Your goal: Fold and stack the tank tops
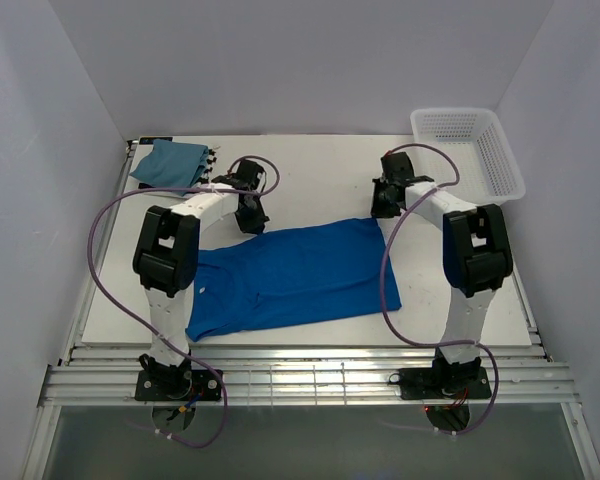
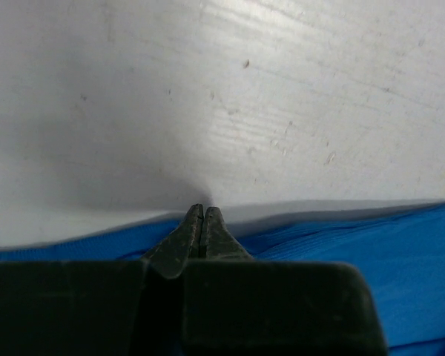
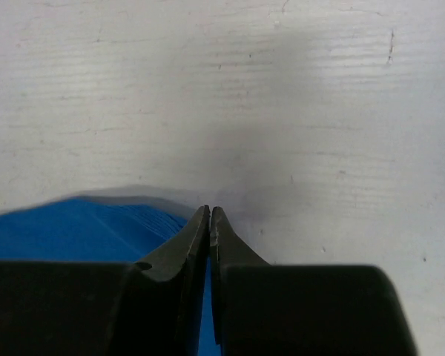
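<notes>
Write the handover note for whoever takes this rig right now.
Grippers: the left gripper has its jaws shut on the far edge of the royal blue tank top. The right gripper has its jaws shut on that top's far right corner.
Things: the royal blue tank top lies spread flat mid-table. The teal tank top sits folded at the far left corner.
Done: teal folded.
Left: fold the royal blue, stack it.

The right end effector, jaws pressed together, pinches a corner of the royal blue tank top on the white worktop.
</notes>
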{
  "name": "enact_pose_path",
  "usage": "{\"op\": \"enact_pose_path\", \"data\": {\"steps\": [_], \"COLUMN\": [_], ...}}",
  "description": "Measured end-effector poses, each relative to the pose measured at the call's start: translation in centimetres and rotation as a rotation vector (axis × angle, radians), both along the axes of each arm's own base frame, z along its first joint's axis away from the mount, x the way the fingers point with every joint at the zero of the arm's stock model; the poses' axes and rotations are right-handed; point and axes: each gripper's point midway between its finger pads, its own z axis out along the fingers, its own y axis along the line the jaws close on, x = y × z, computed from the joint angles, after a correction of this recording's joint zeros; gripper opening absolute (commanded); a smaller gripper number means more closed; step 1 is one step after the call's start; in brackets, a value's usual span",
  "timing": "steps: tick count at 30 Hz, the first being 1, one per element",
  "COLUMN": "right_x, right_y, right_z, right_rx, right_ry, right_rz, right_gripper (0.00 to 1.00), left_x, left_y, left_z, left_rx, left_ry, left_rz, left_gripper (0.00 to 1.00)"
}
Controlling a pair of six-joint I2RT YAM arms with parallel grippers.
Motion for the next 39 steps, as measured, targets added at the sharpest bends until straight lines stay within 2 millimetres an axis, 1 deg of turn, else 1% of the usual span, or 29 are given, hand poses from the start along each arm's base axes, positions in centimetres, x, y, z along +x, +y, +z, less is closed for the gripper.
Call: {"op": "enact_pose_path", "data": {"steps": [2,5,8,12,15,17,21,25,30,33,34,36,37,38,39], "right_x": [-1.0,-2.2,-3.8,-6.4,-8.3,-9.1,-9.9,-10.8,-11.4,-11.6,-11.7,-12.0,-12.4,-12.9,-13.5], "right_y": [-0.2,-0.5,-0.8,-1.3,-1.8,-2.0,-2.2,-2.6,-3.0,-3.1,-3.1,-3.3,-3.4,-3.6,-3.8], "right_z": [1.2,3.1,4.0,3.4,2.7,2.6,3.1,3.2,2.9,2.7,2.6,2.2,1.7,1.1,0.6], "right_rx": [0.006,0.022,0.036,0.043,0.041,0.040,0.043,0.039,0.024,0.018,0.017,0.011,0.007,0.001,-0.005], "right_ry": [-0.024,-0.076,-0.109,-0.099,-0.080,-0.075,-0.094,-0.098,-0.092,-0.082,-0.079,-0.070,-0.057,-0.042,-0.025], "right_rz": [0.002,0.009,0.019,0.027,0.026,0.026,0.027,0.025,0.023,0.023,0.023,0.020,0.018,0.017,0.017], "right_gripper": [0.08,0.08,0.08,0.08,0.08,0.08,0.08,0.08,0.08,0.08,0.09,0.13,0.18,0.22,0.31], "left_x": [-0.8,-2.5,-3.8,-6.3,-8.4,-9.9,-12.4,-14.3,-15.7,-16.1,-16.3,-16.6,-16.8,-17.0,-17.4], "left_y": [0.1,0.1,-0.2,-0.2,-0.5,-0.7,-1.0,-0.7,-1.0,-1.2,-1.3,-1.3,-1.3,-1.3,-1.2], "left_z": [0.4,1.5,2.7,3.3,3.1,2.8,2.0,1.2,1.0,0.8,0.7,0.5,0.4,0.2,0.1], "left_rx": [-0.013,-0.049,-0.095,-0.131,-0.149,-0.154,-0.154,-0.155,-0.168,-0.173,-0.174,-0.178,-0.180,-0.181,-0.186], "left_ry": [-0.001,-0.010,-0.034,-0.040,-0.032,-0.020,0.008,0.032,0.042,0.049,0.053,0.064,0.071,0.078,0.091], "left_rz": [-0.002,-0.015,-0.031,-0.046,-0.063,-0.077,-0.094,-0.086,-0.090,-0.089,-0.088,-0.083,-0.080,-0.081,-0.074], "left_gripper": [0.00,0.00,0.00,0.00,0.00,0.00,0.00,0.00,0.00,0.00,0.05,0.19,0.36,0.40,0.49]}}
